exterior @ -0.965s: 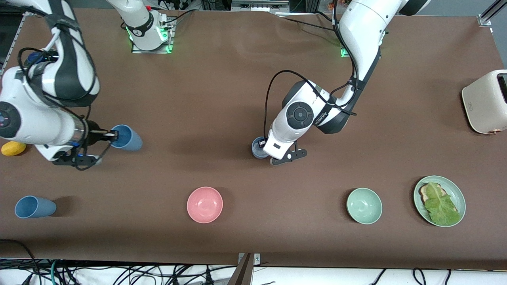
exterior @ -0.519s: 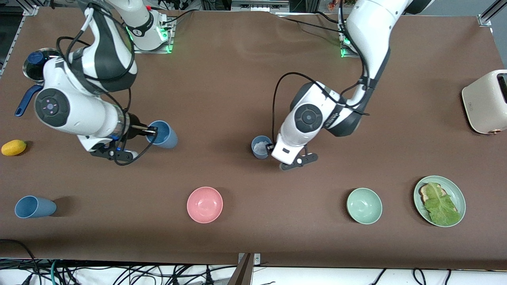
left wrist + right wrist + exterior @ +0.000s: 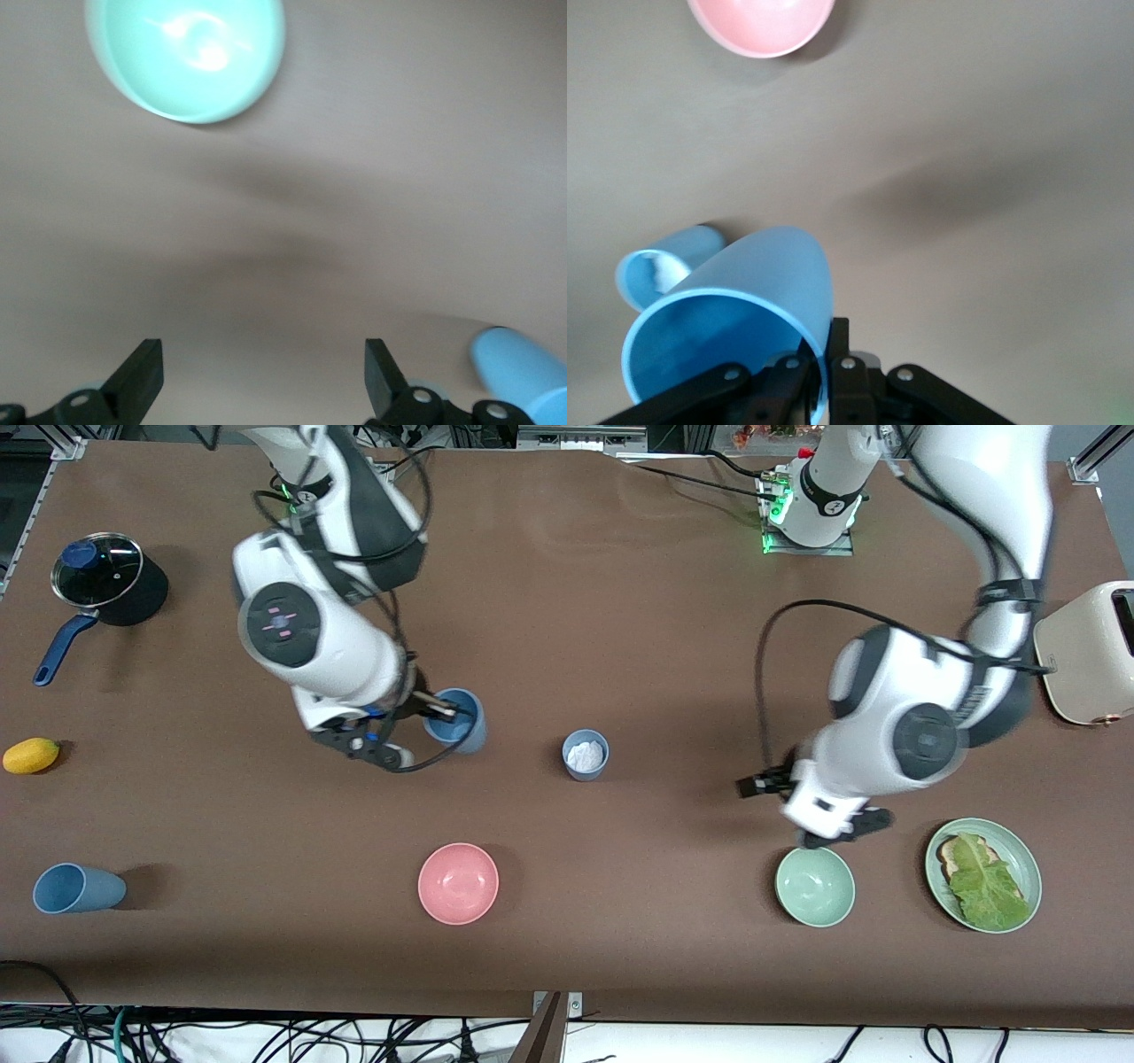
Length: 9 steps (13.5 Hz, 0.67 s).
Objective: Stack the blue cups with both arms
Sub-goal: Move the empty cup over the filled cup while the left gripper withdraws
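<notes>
The right hand [image 3: 443, 710] is clamped on the rim of the sky blue cup [image 3: 456, 722], carrying it tilted above the tabletop [image 3: 567, 602]. Its target, the slate blue cup [image 3: 586, 755], stands upright mid-table with something white inside, just beside the carried cup, toward the left arm's end. In the right wrist view the carried cup [image 3: 731, 328] hangs mouth toward the camera, with the standing cup [image 3: 664, 270] showing next to it. So the gap looks short: a sideways carry, then the cup likely needs righting so its base goes in first. The left hand [image 3: 766, 784] hangs wide open and empty, near the green bowl [image 3: 815, 886], well apart from the standing cup. A third blue cup [image 3: 75, 888] lies at the right arm's end.
</notes>
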Each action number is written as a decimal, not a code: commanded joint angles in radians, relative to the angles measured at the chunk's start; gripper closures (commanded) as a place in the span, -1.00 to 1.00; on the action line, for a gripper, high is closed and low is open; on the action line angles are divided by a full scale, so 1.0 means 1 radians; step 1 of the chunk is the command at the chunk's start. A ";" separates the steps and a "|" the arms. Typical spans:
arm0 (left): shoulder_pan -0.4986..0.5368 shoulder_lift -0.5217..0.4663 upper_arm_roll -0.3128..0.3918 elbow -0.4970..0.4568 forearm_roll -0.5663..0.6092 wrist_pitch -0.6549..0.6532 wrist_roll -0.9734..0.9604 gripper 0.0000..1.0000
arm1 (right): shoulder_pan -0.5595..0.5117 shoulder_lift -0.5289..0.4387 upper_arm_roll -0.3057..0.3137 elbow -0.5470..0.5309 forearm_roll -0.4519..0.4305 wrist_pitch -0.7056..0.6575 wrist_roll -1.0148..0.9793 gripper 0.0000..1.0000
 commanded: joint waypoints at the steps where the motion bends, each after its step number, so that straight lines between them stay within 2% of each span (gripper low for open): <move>1: 0.120 -0.021 -0.010 -0.010 0.019 -0.044 0.136 -1.00 | 0.097 0.067 -0.013 0.056 -0.005 0.081 0.168 1.00; 3: 0.200 -0.026 0.002 -0.010 0.043 -0.045 0.189 -1.00 | 0.158 0.111 -0.015 0.079 -0.034 0.150 0.277 1.00; 6: 0.282 -0.057 0.008 -0.004 0.094 -0.045 0.216 -1.00 | 0.215 0.174 -0.015 0.143 -0.102 0.176 0.394 1.00; 8: 0.324 -0.054 0.008 0.075 0.099 -0.083 0.279 -1.00 | 0.219 0.177 -0.015 0.143 -0.103 0.176 0.398 1.00; 9: 0.326 -0.049 0.010 0.086 0.096 -0.125 0.326 -1.00 | 0.219 0.185 -0.015 0.143 -0.103 0.178 0.400 1.00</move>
